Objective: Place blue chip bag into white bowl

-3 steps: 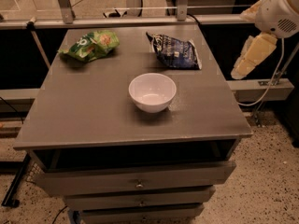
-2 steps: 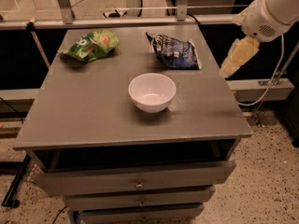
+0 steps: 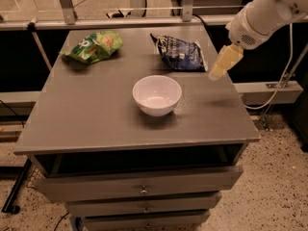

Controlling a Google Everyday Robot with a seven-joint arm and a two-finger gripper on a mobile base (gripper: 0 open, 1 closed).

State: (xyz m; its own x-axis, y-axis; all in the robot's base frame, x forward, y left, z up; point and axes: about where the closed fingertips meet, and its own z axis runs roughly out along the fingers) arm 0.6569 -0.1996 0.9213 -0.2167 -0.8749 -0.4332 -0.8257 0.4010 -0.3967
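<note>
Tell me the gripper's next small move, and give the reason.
Probably shift the gripper sideways and down onto the blue chip bag: it hovers just beside the bag's right edge, and the bag lies flat on the table behind the white bowl, not yet grasped.

One camera looks down from front; tool (image 3: pixel 216 73) upper right.

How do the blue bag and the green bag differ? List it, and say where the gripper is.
The blue bag is dark navy, the green bag bright green. The blue bag lies back right, the green bag back left. The gripper hangs beside the blue bag, far from the green one. Both lie crinkled on the table.
</note>
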